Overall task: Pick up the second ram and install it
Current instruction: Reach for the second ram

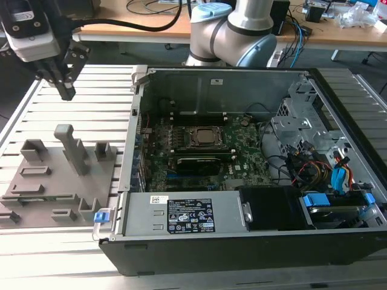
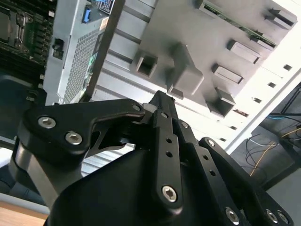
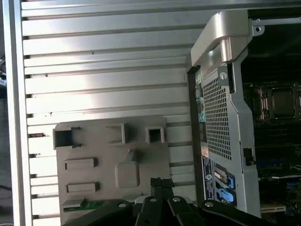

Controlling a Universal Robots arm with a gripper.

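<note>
**Exterior view.** The black two-finger gripper (image 1: 66,92) hangs high over the ribbed aluminium table (image 1: 91,103), near the far end of the grey plastic holder tray (image 1: 66,187). Its fingers are drawn together with nothing between them. The second ram, a thin green circuit-board stick (image 1: 42,197), lies in a slot at the tray's near edge, well apart from the gripper. The open black computer case (image 1: 205,254) stands just beside the tray, on the exterior view's right.

**Second wrist view.** The gripper (image 2: 160,96) tips meet and are empty. The second ram (image 2: 233,20) sits in its slot at the tray's rim.

**First wrist view.** The gripper (image 3: 160,181) is closed. The stick's green edge (image 3: 91,205) shows in the slot.

**Judgement.** The step in hand is the approach for the pick; nothing is grasped and the install has not begun. The pick calls for parted fingers, squared across the stick's thin faces, and a straight descent clear of the neighbouring blocks.
</note>
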